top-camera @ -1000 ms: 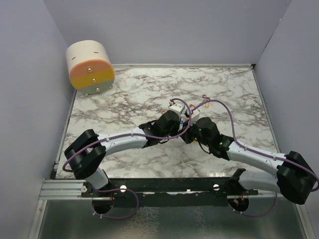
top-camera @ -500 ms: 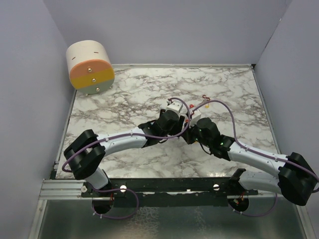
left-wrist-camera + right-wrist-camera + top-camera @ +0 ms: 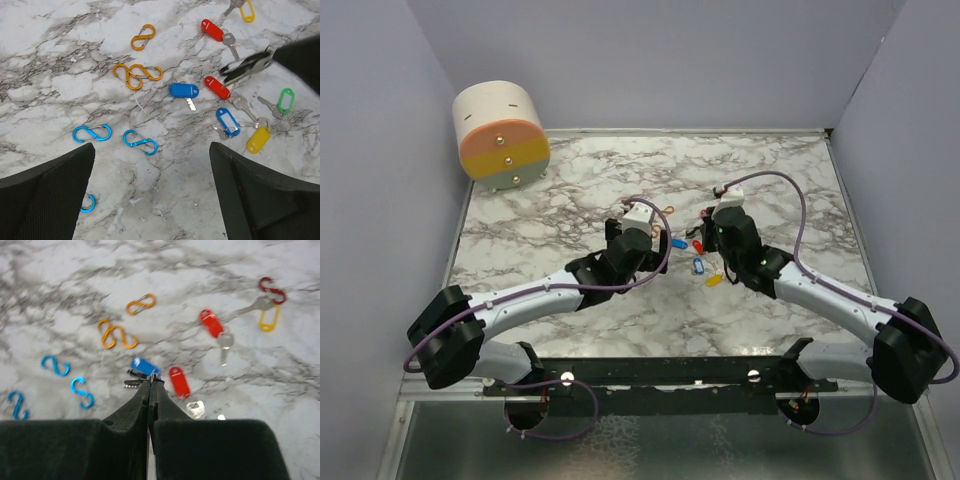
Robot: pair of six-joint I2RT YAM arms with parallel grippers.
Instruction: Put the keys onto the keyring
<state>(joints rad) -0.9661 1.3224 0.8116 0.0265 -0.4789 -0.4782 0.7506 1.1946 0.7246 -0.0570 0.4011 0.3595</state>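
The left gripper [image 3: 152, 150] is spread wide above a marble table [image 3: 45, 60] and holds nothing. Ahead of it and to its right lie the keys [image 3: 227, 121], loose and scattered, with red, blue, yellow and green plastic tags. Any writing on the tags is too small to read. Ahead to its left lie orange clips [image 3: 135, 75] and blue clips [image 3: 140, 142]. The right gripper [image 3: 150, 386] has its fingers pressed together with a small black clip held between them. Its tips are just short of a blue tag [image 3: 145, 366], with a red tag [image 3: 179, 381] just beside them.
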